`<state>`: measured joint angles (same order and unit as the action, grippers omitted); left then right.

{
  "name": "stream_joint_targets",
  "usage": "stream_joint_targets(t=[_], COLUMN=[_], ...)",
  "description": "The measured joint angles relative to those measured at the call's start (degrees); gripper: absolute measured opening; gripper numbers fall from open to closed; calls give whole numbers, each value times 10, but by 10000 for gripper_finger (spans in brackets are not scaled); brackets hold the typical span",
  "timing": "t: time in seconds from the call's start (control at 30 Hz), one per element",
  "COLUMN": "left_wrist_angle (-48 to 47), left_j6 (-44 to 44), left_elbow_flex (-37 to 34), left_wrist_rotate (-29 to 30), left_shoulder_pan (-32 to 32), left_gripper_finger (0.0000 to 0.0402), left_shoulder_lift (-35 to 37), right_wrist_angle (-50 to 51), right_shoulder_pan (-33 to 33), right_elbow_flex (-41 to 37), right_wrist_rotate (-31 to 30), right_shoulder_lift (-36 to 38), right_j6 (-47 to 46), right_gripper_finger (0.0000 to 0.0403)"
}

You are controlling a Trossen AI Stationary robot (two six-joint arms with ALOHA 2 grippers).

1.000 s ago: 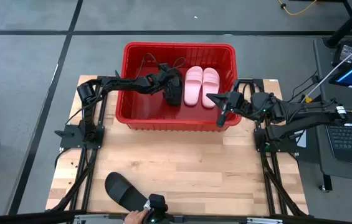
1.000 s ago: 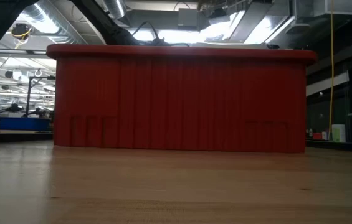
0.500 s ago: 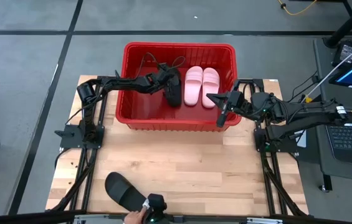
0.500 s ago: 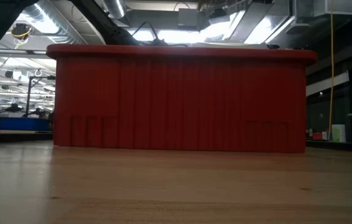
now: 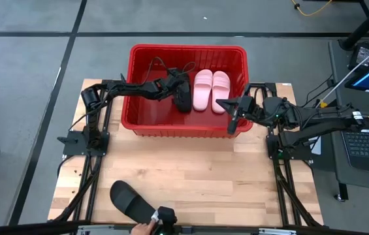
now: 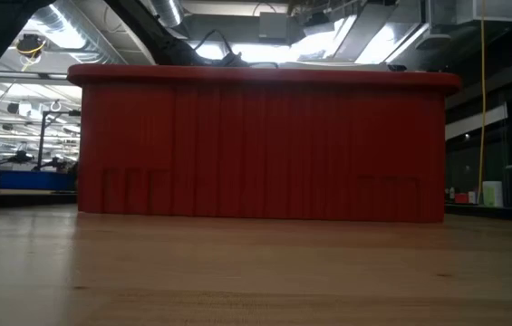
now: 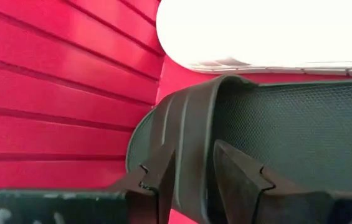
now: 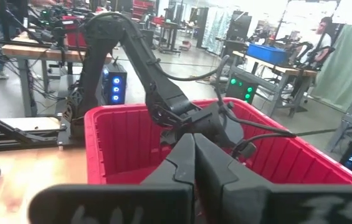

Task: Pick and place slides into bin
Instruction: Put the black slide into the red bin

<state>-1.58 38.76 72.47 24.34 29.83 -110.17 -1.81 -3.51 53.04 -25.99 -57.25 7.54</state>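
Bin [image 5: 146, 124] – two pink slides [image 5: 211, 90], one black [image 5: 183, 98]; another black slide [image 5: 127, 198] outside.

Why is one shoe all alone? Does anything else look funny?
One black slide lies alone near the table's front edge, not yet in the red bin. The pink pair and another black slide are inside, the left gripper at that one. Nothing looks broken.

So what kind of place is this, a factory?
More likely a robotics lab or workshop: workbenches with equipment, a blue crate on another bench, a person seated in back, and exposed ceiling ducts.
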Motion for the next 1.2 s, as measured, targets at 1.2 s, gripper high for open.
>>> stream_joint_targets(t=[1.2], left_wrist_angle=[-314], left_j6=[-217], left_elbow_flex=[0], left_wrist_rotate=[34], left_shoulder_pan=[-230], left_gripper_finger=[98], left_shoulder_lift=[315], right_wrist_angle=[36], right_shoulder_pan=[-30], right_elbow_flex=[-1], right_wrist_rotate=[33], right_shoulder_lift=[0], right_j6=[2], right_gripper_finger=[7])
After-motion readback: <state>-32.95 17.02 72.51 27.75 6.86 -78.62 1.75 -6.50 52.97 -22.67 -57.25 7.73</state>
